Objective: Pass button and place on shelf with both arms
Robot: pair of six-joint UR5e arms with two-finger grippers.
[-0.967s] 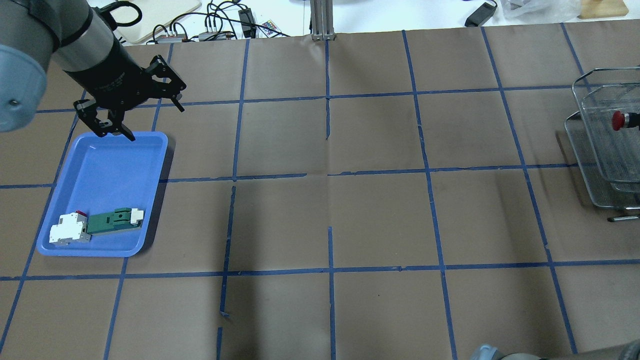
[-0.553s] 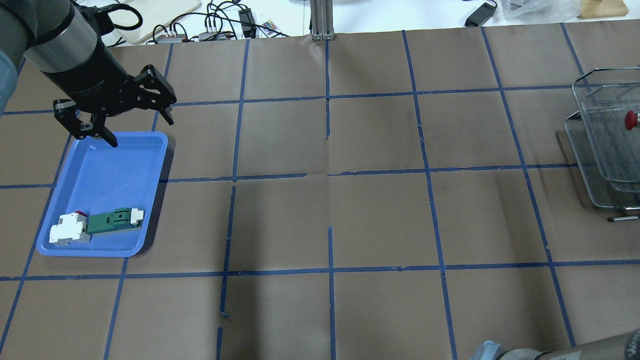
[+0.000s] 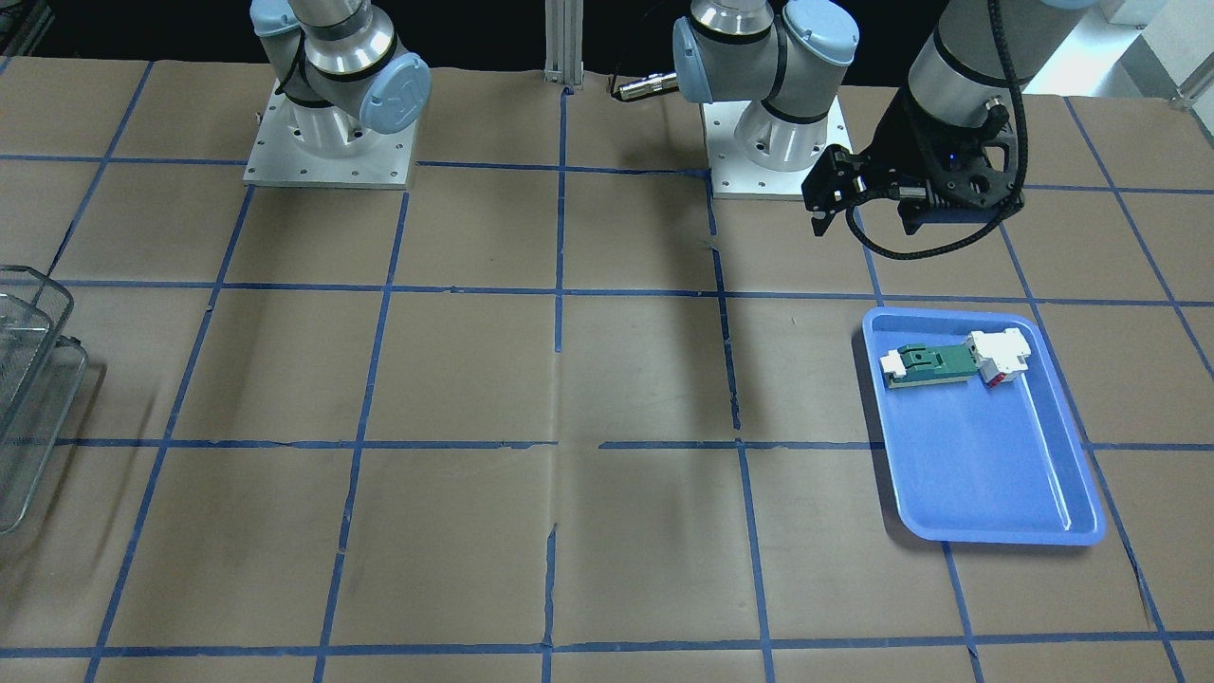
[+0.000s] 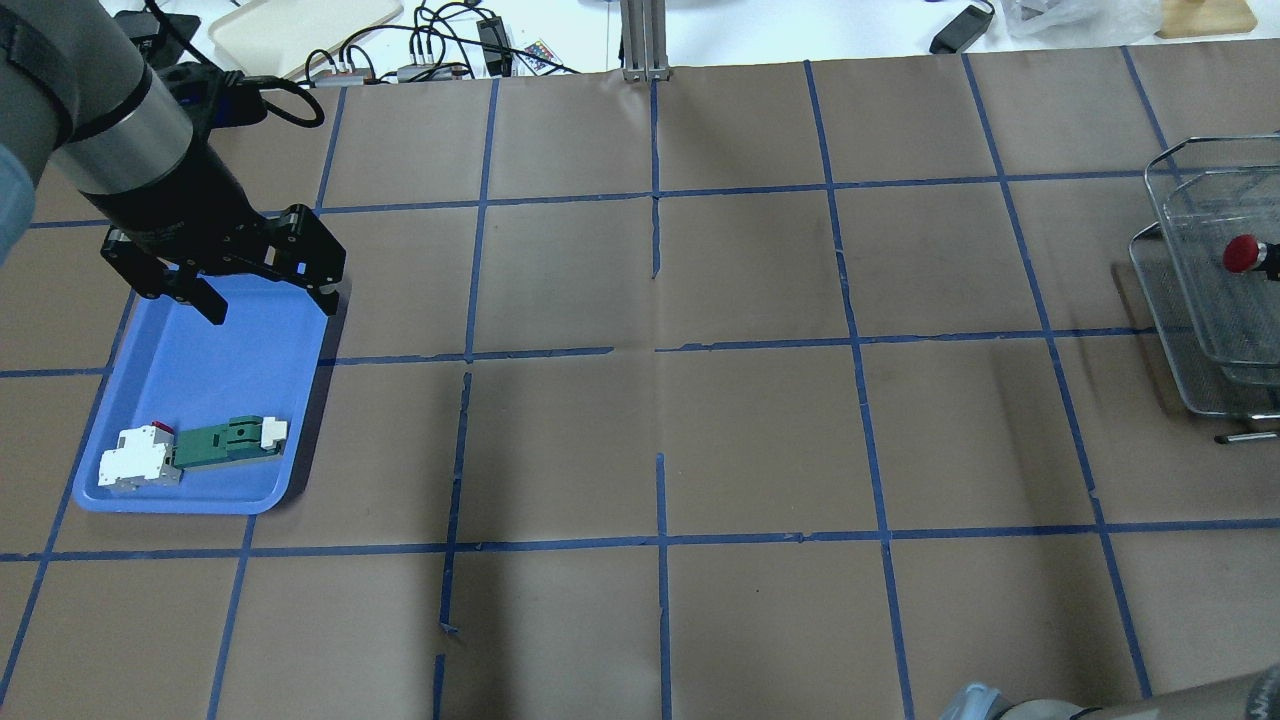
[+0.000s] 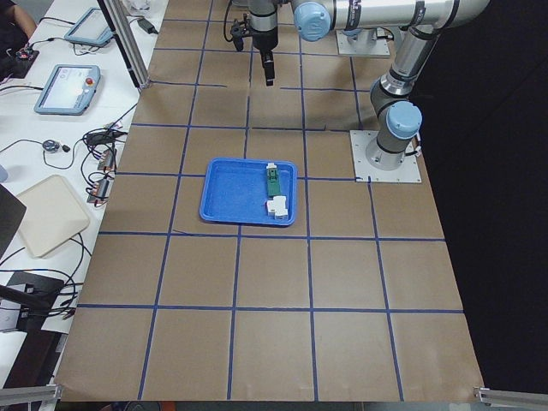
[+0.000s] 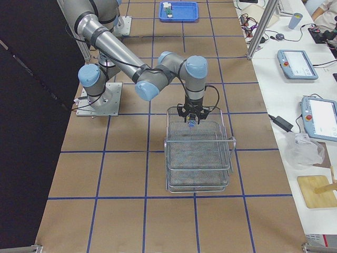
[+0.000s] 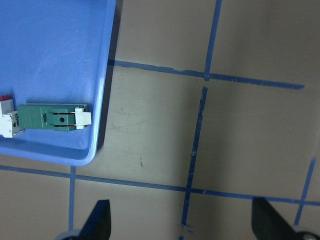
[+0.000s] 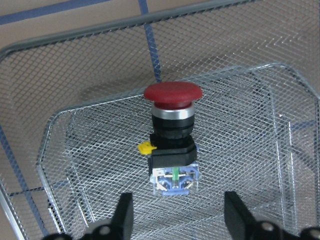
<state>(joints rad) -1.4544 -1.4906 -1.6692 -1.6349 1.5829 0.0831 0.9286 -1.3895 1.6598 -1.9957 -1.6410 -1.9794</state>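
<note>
**Left arm drawn back beside tray; button lying in shelf**

Since a second ago the left end effector [image 4: 270, 300] has shifted toward the robot. It was over bare table beside the blue tray [image 4: 220, 370] and still hangs there. The red cap of the button [image 4: 1241, 254] has also moved slightly within the shelf [image 4: 1200, 300].

- Left end effector: fingers spread wide, nothing between them. It is above bare table beside the tray and well apart from the green-and-white part [image 4: 225, 443] and the white block [image 4: 140, 462] at the tray's near end.
- Right end effector [image 8: 179, 220]: directly over the shelf, fingers wide apart with one on each side of the button. The wrist view shows open mesh between each finger and the button, so it has hold of nothing.
- Button: lies on its side on the mesh of the upper tier. Cap points toward the robot's left, blue-white block at the other end.
- Bench [image 4: 660, 420]: brown paper with a blue tape grid. Tray at the robot's left end, shelf at its right.

Progress, as a judgement: the hand-over looks finished, since the button is at the right arm's end and the left arm is empty. The placing also looks done, or nearly so, because the button rests on the tier unheld. What seems left is for the right arm to lift clear without knocking the button. Whether the button has settled, I cannot tell.
</note>
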